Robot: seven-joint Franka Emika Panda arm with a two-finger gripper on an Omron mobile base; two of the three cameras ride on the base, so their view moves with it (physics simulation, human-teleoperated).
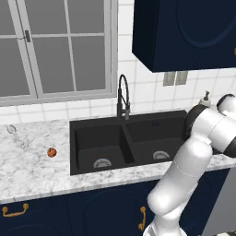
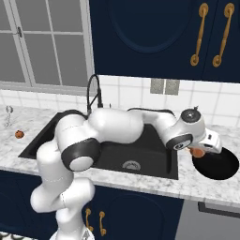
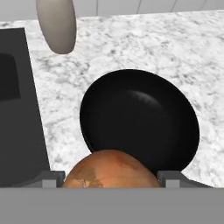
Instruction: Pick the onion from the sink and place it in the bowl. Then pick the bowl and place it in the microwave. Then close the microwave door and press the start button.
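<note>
My gripper [image 3: 111, 181] held the onion [image 3: 109, 170] between wide-set fingers at the hand view's bottom centre, with the bowl [image 3: 140, 118] lying directly beyond it on the counter [image 3: 144, 48].

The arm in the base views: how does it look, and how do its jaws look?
The arm is glossy white, built of thick rounded segments with dark grey bands at the joints. A round grey cap tops the wrist. The gripper has small grey jaws. No cables show, but a small dark emblem marks the wrist.
</note>
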